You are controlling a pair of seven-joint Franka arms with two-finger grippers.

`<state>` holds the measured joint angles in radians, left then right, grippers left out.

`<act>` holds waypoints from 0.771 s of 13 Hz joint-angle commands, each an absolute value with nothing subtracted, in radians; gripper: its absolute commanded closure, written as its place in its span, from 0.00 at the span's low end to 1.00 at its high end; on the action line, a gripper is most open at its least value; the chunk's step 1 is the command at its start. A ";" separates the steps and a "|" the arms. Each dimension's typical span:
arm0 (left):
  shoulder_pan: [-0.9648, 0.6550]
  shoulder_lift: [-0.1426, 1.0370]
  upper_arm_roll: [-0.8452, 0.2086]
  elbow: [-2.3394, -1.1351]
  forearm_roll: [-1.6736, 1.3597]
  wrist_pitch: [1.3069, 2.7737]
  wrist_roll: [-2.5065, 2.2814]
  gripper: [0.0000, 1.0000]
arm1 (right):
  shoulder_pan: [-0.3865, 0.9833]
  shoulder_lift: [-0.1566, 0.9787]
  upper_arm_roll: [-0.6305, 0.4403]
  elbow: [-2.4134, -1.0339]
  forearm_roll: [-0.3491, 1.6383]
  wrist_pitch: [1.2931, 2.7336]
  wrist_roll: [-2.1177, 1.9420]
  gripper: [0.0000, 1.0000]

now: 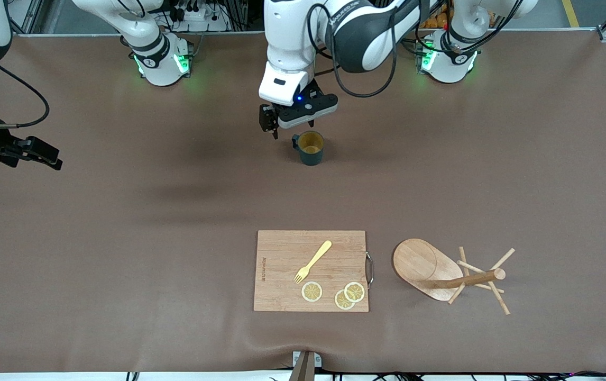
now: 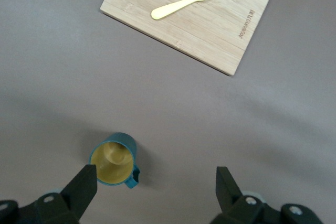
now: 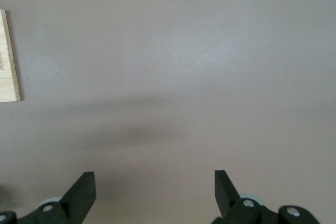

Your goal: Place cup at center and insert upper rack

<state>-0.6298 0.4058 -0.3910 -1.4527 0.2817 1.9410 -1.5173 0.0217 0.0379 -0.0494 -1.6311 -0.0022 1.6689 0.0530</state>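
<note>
The left gripper (image 1: 297, 119) hangs with jaws wide just above the upright teal cup (image 1: 311, 147), holding nothing. The mug tree (image 1: 448, 275) lies tipped beside the cutting board (image 1: 282, 270). The right gripper (image 1: 44, 156) waits, jaws wide.

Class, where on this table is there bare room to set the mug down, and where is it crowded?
Free: the broad strip between the cup and the cutting board, and the table toward the right arm's end. Crowded: around the board and the tipped mug tree beside it.
</note>
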 commanded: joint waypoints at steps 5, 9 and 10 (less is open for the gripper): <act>-0.692 0.451 -0.383 -1.431 0.388 1.945 -1.709 0.00 | 0.000 0.028 -0.032 -1.638 -0.015 1.671 0.054 0.00; -0.703 0.460 -0.382 -1.434 0.406 1.936 -1.787 0.00 | 0.000 0.026 -0.032 -1.641 -0.015 1.667 0.054 0.00; -0.703 0.460 -0.382 -1.436 0.411 1.931 -1.795 0.00 | 0.000 0.026 -0.032 -1.641 -0.015 1.667 0.054 0.00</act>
